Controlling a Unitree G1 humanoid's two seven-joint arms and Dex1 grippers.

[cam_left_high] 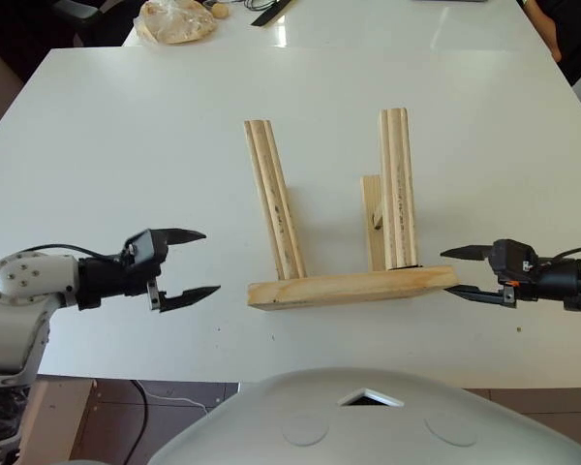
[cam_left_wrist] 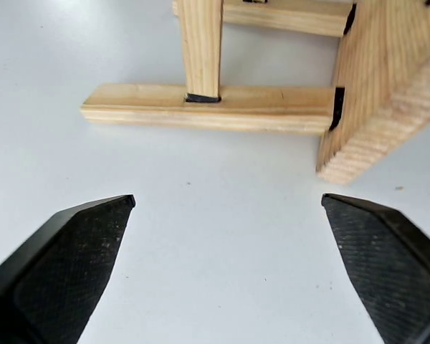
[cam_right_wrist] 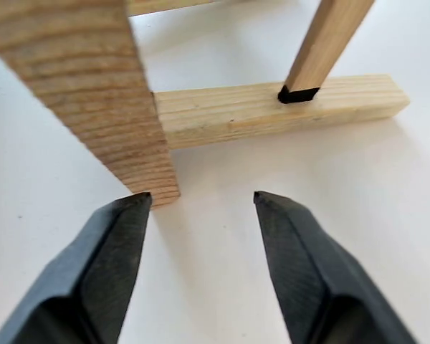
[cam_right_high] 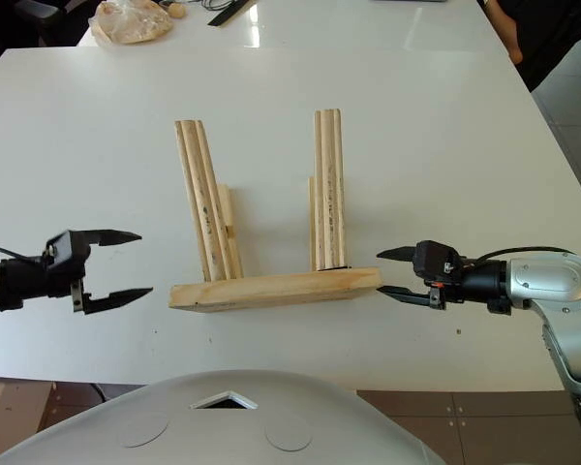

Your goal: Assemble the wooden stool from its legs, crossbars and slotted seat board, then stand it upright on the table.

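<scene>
- Stool: laid on its side near the middle of the white counter, in assembled form and not stood upright.
- Seat board: set on edge along the side nearest the robot, with the legs run away from it in two stacked pairs toward the far edge.
- Crossbar: a short piece seen beside the right pair of legs (in the left wrist view a like piece is seated in a dark slot of the lower leg).
- Left hand: held low over the counter to the left of the seat board and apart from it; its fingers are spread wide, with nothing between them.
- Right hand: placed at the right end of the seat board, fingers parted and nothing gripped; one fingertip lies just beside the board's lower corner, and contact there cannot be settled.
- Bag: a crumpled clear bag is left at the far edge of the counter, well apart from the stool.
</scene>
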